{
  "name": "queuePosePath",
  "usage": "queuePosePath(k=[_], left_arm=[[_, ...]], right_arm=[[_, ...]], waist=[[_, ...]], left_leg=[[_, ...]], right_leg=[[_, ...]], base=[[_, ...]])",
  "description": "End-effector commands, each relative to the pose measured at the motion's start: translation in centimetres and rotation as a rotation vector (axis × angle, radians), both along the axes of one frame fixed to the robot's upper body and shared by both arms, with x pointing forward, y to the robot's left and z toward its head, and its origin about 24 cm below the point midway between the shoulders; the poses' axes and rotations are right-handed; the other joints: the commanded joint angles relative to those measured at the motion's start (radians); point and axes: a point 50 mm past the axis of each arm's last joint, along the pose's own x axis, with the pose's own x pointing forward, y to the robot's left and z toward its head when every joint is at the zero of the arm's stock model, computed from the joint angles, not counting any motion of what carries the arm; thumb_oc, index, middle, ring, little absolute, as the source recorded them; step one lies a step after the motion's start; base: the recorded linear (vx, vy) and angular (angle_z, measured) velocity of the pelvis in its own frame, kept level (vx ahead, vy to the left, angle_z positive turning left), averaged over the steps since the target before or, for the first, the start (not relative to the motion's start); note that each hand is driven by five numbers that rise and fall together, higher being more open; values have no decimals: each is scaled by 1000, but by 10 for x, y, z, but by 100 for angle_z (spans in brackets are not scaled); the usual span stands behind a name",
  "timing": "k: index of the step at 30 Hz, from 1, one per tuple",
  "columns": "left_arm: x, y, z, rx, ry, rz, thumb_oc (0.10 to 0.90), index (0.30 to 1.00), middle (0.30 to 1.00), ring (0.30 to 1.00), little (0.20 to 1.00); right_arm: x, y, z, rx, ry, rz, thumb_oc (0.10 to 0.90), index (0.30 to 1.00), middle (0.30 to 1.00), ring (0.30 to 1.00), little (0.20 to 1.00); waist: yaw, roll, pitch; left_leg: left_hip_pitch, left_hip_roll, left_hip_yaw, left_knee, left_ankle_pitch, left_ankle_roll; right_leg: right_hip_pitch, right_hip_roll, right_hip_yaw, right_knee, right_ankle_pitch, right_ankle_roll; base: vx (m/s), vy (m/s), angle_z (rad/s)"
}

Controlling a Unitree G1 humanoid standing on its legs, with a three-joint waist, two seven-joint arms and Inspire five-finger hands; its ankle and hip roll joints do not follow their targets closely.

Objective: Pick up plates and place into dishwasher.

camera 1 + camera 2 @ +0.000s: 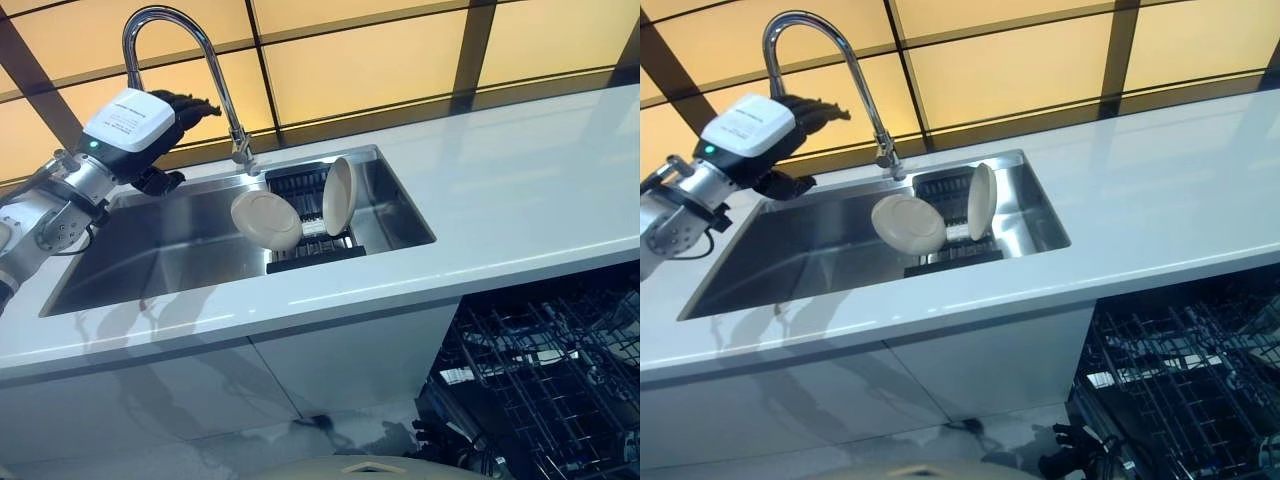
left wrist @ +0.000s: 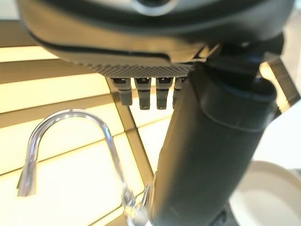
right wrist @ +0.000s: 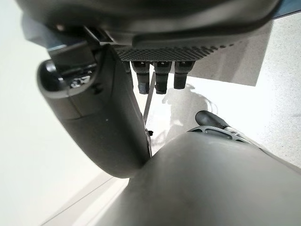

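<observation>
1. Two cream plates are sitting in the sink [image 1: 180,250]: one plate [image 1: 266,220] is leaning with its face tilted up, and the other plate [image 1: 339,195] is standing nearly on edge just beside it, both propped on one dark rack [image 1: 310,250].
2. One left hand [image 1: 170,125] is hovering over the sink's far left corner, fingers [image 2: 143,94] stretched out straight and relaxed, holding nothing; both plates are lying well beyond those fingertips, toward the sink's right end.
3. One curved chrome faucet [image 1: 185,50] is arching just past the fingertips.
4. One right hand [image 3: 94,122] is hanging low, fingers [image 3: 162,75] straight, nothing in them.
5. One dishwasher basket [image 1: 550,380] is standing pulled out under the white counter [image 1: 520,190].
6. There's small print on the hand's white cover, too tiny to read.
</observation>
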Motion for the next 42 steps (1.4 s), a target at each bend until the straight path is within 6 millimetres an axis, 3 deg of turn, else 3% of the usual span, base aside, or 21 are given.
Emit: queuePosePath(k=[1,9,24,34,42], left_arm=[[-9,28,72,-54,-278,121,800,900,900,900,900],[-7,38,50,4,-182,182,800,900,900,900,900],[-1,24,18,68,-156,120,800,900,900,900,900],[-3,17,1,52,-360,27,800,900,900,900,900],[0,16,-19,42,-354,55,800,900,900,900,900]], right_arm=[[-16,-8,-1,-8,52,41,800,900,900,900,900],[-12,-14,2,-23,28,58,800,900,900,900,900],[-9,-21,5,-35,14,61,800,900,900,900,900],[-8,-21,6,-31,7,79,800,900,900,900,900],[-6,-23,7,-33,1,77,800,900,900,900,900]], waist=[[-10,-9,29],[-17,2,42],[-29,-1,59],[-34,-12,70],[-38,-17,78]], left_leg=[[61,-90,116,7,-184,72],[55,-91,123,7,-183,74],[50,-89,135,7,-183,74],[49,-87,143,7,-184,77],[47,-86,146,7,-183,80]], right_leg=[[16,40,105,6,-75,45],[7,38,117,6,-70,50],[0,36,126,6,-67,52],[-4,37,138,6,-63,53],[-7,37,148,6,-59,50]], base=[[-3,33,-6],[-11,40,-2],[-1,22,0],[0,20,-3],[6,18,-4]])
